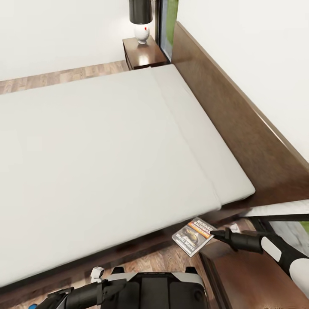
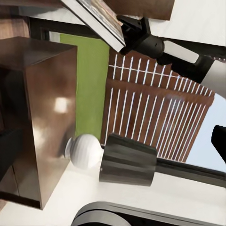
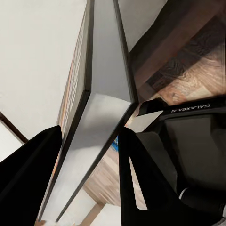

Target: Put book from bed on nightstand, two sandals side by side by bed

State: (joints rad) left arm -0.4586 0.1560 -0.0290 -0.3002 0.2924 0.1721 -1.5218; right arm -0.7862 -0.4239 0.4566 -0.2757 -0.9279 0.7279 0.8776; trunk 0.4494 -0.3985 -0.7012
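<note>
Currently right gripper (image 1: 213,234) pinched shut on edge of book (image 1: 194,236); book off bed (image 1: 107,163), in air past mattress corner, just short of near nightstand (image 1: 253,279). Nightstand lies arm-side of book. Left gripper state: cannot tell.

Right pincer (image 1: 216,234): matt black fingers, plastic look, clamped on the book (image 1: 192,236). Book cover glossy printed paper, page edges smooth pale grey. Beyond the pincer, mattress (image 1: 107,150) is matt off-white cloth, no texture. Headboard (image 1: 240,128) is dark brown wood, satin sheen. Nightstand (image 1: 253,279) just below the pincer: dark wood, glossy top. Floor (image 1: 163,262): wood planks, visible grain. Far nightstand's lamp (image 1: 141,19): glossy white base, matt black shade.
</note>
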